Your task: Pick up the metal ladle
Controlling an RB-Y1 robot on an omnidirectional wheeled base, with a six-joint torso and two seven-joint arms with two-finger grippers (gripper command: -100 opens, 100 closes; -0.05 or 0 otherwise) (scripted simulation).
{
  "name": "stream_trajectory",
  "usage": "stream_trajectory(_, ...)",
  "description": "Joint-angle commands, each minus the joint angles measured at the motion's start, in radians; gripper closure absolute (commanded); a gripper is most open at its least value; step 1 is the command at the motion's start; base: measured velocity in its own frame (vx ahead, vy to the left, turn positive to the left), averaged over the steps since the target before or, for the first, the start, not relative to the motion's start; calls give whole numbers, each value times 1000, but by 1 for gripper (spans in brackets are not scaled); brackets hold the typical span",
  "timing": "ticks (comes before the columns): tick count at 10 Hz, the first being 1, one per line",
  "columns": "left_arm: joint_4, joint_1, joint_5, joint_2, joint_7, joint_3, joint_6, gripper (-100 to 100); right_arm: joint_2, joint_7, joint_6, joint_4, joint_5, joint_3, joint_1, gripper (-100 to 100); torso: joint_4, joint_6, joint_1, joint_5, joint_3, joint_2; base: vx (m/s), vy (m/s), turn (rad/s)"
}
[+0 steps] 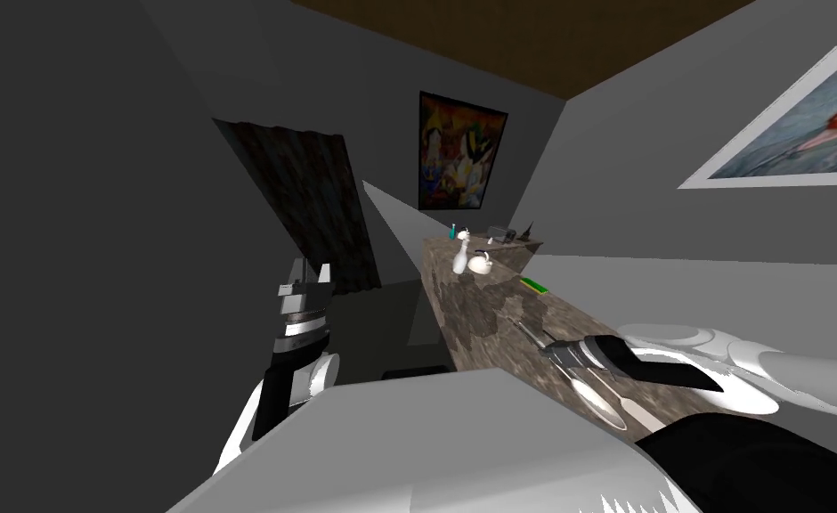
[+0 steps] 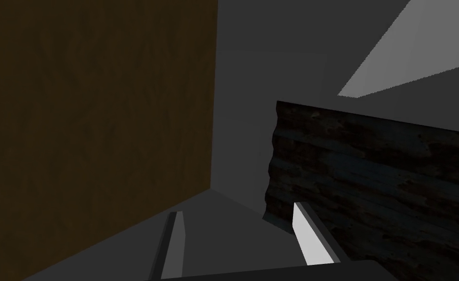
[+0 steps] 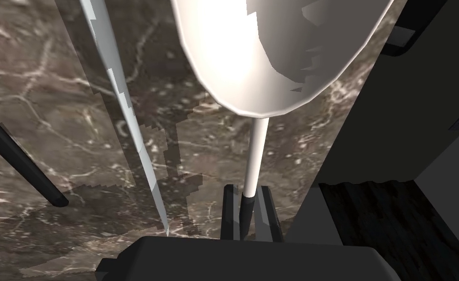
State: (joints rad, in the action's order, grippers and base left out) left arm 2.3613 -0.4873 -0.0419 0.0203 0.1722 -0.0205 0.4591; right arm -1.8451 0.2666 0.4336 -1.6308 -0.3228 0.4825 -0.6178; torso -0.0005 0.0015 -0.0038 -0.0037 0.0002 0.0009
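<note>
The right gripper [image 3: 246,191] has its two fingers [image 3: 228,205] pinched tight on the thin pale handle of the ladle [image 3: 272,49] — the broad shiny bowl spreads just beyond the fingertips, over the brown veined counter [image 3: 52,97]. Farther off, the left gripper [image 1: 312,270] stands raised beside the counter, fingers spread apart — gripping nothing.

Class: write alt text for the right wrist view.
The right gripper is shut on the thin handle of a pale ladle, its wide bowl just ahead. Beneath is a brown marbled counter, a slim pointed utensil alongside.
</note>
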Motion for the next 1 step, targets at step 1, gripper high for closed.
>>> stream_trajectory(1,0,0,0,0,0,0,0,0,0,0,0,0,0,0,0,0,0,0,0,0,0,0,0,0,0)
